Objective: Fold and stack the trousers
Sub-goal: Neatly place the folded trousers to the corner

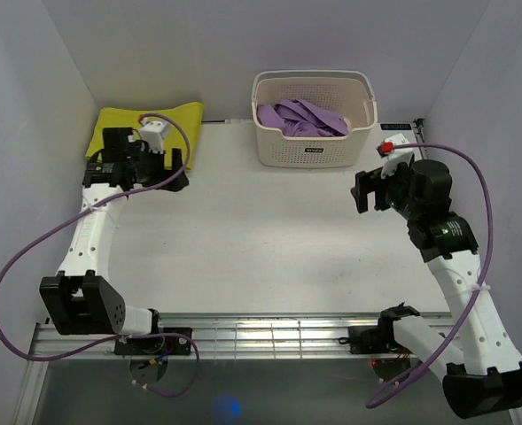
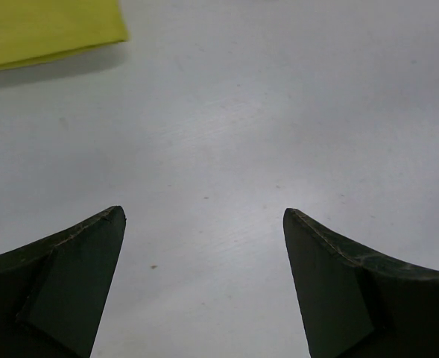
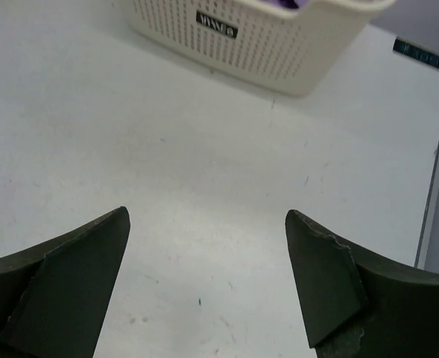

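The left gripper (image 2: 204, 212), jaws spread wide and holding nothing, hovers over the white table (image 1: 269, 248) to the left of the white basket (image 1: 314, 146). The right gripper (image 3: 208, 212), equally wide and empty, hangs to the basket's right. The folded yellow trousers (image 1: 123, 119) lie flat further left of the basket, beyond the left gripper; a purple garment (image 1: 300, 117) sits inside the basket.

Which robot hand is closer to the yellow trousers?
Left. The left gripper hovers just beside the trousers in the far-left corner. The right gripper is across the table, beyond the white basket.
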Motion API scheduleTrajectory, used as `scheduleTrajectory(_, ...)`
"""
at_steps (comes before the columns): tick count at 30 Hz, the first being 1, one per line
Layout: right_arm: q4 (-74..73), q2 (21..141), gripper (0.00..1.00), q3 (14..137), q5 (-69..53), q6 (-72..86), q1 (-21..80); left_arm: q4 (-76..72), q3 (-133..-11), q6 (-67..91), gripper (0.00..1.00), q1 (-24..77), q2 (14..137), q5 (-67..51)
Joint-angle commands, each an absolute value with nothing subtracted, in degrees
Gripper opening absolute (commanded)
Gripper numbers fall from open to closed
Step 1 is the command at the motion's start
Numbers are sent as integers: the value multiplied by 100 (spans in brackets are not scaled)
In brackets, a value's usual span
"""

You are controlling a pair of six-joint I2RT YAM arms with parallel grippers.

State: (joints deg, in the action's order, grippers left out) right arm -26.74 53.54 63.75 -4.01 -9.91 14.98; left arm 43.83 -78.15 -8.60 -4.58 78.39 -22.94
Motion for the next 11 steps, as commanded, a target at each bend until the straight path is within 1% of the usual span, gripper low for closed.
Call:
scheduleTrajectory(1, -3322, 4888, 90, 5793, -905, -792, 908, 4641, -7603, -423, 98, 463, 7796, -2022)
scheduleTrajectory(2, -3287, 4721, 90, 5661, -1044, -730, 731, 4615, -7516, -352, 98, 709, 7805, -2013)
scheduleTrajectory(3, -3278, 4650, 90, 5443, -1142, -634, 521, 4562, -7315, -256, 98, 712, 7813, -2300)
scheduleTrajectory(4, -3287, 4589, 90, 5371, -1256, -424, 136, 4553, -7208, -246, 98, 721, 7831, -2303)
scheduleTrajectory(6, -3322, 4439, 90, 5256, -1721, -221, -218, 4562, -7015, -281, 98, 712, 7779, -2215)
scheduleTrajectory(11, -3401, 4166, 90, 4984, -2082, -96, -659, 4491, -6636, -325, 98, 826, 7550, -2584)
